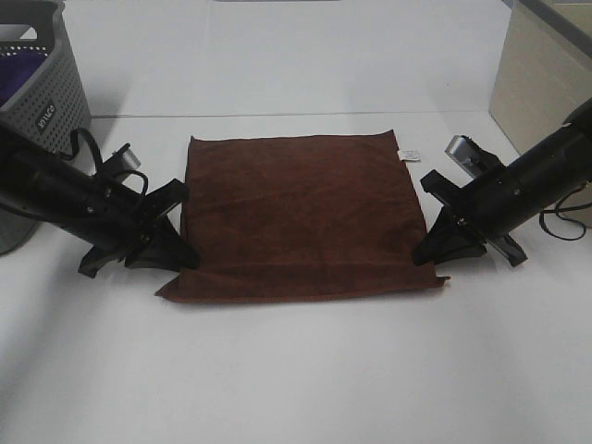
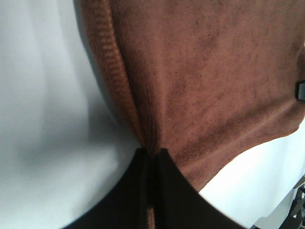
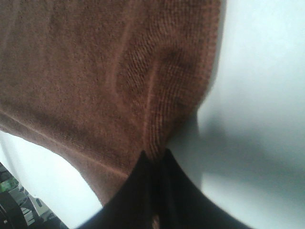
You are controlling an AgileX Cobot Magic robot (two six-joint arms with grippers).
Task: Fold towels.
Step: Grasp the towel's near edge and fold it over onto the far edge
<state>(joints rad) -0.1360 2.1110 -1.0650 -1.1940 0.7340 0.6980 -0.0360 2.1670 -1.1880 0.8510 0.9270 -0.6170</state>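
Note:
A brown towel [image 1: 301,213] lies spread flat on the white table, with a small white tag at its far right corner. My left gripper [image 1: 183,254] is shut on the towel's left edge near the front corner; the left wrist view shows the cloth [image 2: 190,86] pinched into a fold between the black fingers [image 2: 138,186]. My right gripper [image 1: 427,252] is shut on the towel's right edge near the front corner; the right wrist view shows the cloth [image 3: 109,71] bunched between its fingers [image 3: 176,191].
A grey perforated basket [image 1: 42,83] holding something purple stands at the far left. A beige box [image 1: 541,88] stands at the far right. The white table [image 1: 296,370] extends in front of the towel.

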